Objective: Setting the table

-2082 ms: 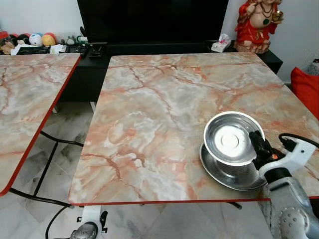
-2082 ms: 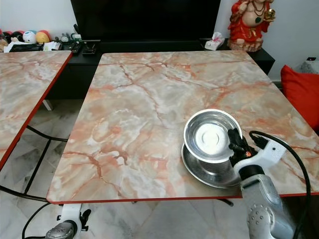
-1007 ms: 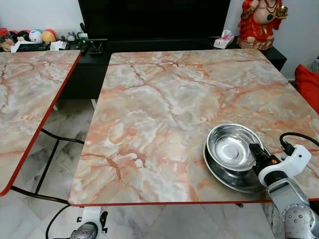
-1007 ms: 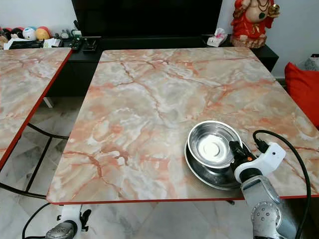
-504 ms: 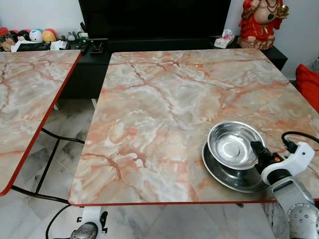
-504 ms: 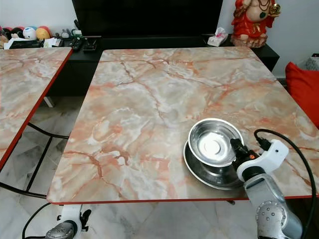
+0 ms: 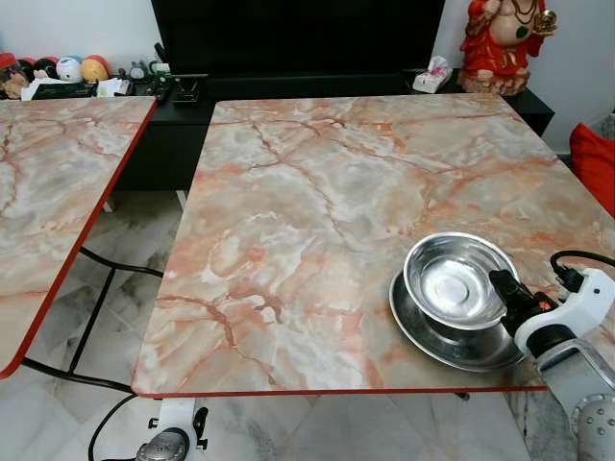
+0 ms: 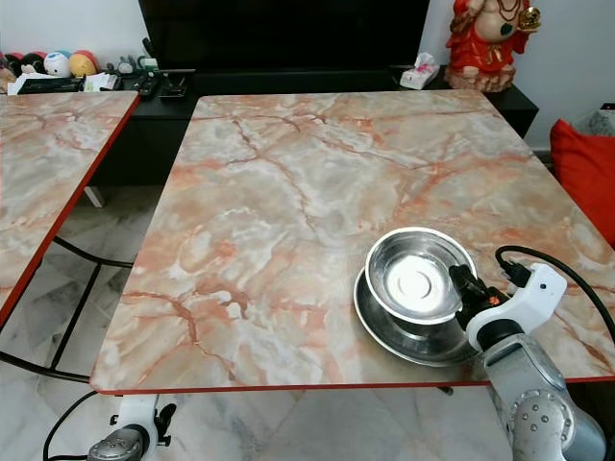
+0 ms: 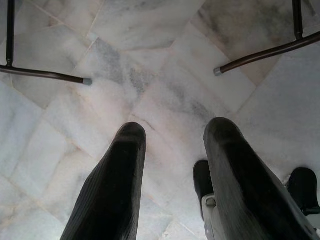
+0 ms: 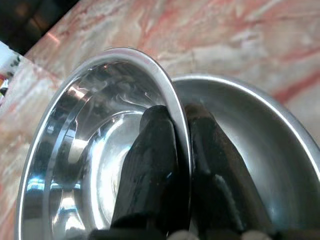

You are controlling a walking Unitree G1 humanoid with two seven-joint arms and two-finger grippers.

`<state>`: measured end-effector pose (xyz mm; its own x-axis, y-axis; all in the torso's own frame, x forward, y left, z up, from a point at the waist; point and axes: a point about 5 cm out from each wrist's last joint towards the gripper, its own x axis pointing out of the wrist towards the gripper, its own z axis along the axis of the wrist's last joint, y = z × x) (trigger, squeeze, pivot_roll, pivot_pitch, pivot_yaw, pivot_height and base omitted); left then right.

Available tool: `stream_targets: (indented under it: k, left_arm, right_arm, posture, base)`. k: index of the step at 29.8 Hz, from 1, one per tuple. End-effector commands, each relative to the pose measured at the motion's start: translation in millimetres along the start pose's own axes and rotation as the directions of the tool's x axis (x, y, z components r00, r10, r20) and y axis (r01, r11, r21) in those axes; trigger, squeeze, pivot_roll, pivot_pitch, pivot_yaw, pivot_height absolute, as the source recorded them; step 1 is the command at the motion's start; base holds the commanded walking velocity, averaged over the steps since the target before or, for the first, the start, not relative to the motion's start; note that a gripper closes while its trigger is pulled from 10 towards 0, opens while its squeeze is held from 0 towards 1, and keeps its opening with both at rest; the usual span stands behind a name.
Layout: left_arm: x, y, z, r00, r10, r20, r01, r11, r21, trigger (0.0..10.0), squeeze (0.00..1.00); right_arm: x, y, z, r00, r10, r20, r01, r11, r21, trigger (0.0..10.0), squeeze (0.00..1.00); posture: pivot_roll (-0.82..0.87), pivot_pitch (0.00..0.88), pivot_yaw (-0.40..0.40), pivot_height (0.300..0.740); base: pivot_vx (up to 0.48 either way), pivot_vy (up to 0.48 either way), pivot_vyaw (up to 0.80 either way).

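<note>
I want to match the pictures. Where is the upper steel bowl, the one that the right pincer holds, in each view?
Left eye view: steel bowl near the table's front right corner, tilted over the steel plate, right pincer on its rim.
Right eye view: same place, just left of the pincer.
Right wrist view: the bowl is close up, its rim clamped between the black fingers.
Left wrist view: floor tiles, no bowl.
Shared landmark: the plate beneath.

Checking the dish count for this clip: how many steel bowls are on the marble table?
1. The upper bowl, pinched at its rim by the right gripper, is held tilted above the steel plate near the table's front right edge.
</note>
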<state>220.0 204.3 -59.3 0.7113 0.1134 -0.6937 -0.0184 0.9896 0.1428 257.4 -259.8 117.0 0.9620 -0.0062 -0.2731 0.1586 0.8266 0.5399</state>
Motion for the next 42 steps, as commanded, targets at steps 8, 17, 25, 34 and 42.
stream_targets:
  k: [8, 17, 25, 34, 42]
  left_arm:
    - [-0.6, 0.2, -5, 1.000, 0.001, -0.030, 0.000, 1.000, 0.004, 10.0, 0.00]
    - [-0.6, 0.1, -5, 1.000, 0.002, -0.031, -0.001, 1.000, 0.003, 10.0, 0.00]
    - [-0.6, 0.5, -5, 0.999, 0.002, -0.033, -0.002, 1.000, 0.003, 10.0, 0.00]
    - [-0.6, 0.8, -5, 0.999, 0.002, -0.032, -0.002, 1.000, 0.004, 10.0, 0.00]
    - [-0.6, 0.9, -5, 0.999, 0.003, -0.033, -0.003, 1.000, 0.004, 10.0, 0.00]
  right_arm:
    - [-2.8, 0.3, 3, 1.000, -0.008, -0.007, 0.008, 1.000, -0.021, 10.0, 0.00]
    - [-3.6, -4.1, -1, 0.998, -0.036, -0.048, 0.033, 0.998, -0.057, 10.0, 0.00]
    - [-3.9, -6.9, 0, 0.997, -0.056, -0.057, 0.052, 0.996, -0.079, 10.0, 0.06]
    - [-3.2, -6.9, -1, 0.997, -0.056, -0.055, 0.052, 0.995, -0.082, 10.0, 0.39]
    - [-3.1, -9.3, -1, 0.996, -0.068, -0.060, 0.063, 0.994, -0.091, 10.0, 0.00]
  posture:
    - [-0.07, 0.051, 0.012, 0.740]
    - [-0.06, 0.052, 0.012, 0.740]
    - [-0.06, 0.052, 0.012, 0.740]
    - [-0.06, 0.052, 0.014, 0.740]
    - [-0.06, 0.052, 0.013, 0.740]
  base:
    - [0.000, 0.000, 0.00]
    - [0.000, 0.000, 0.00]
    - [0.000, 0.000, 0.00]
    - [0.000, 0.000, 0.00]
    - [0.000, 0.000, 0.00]
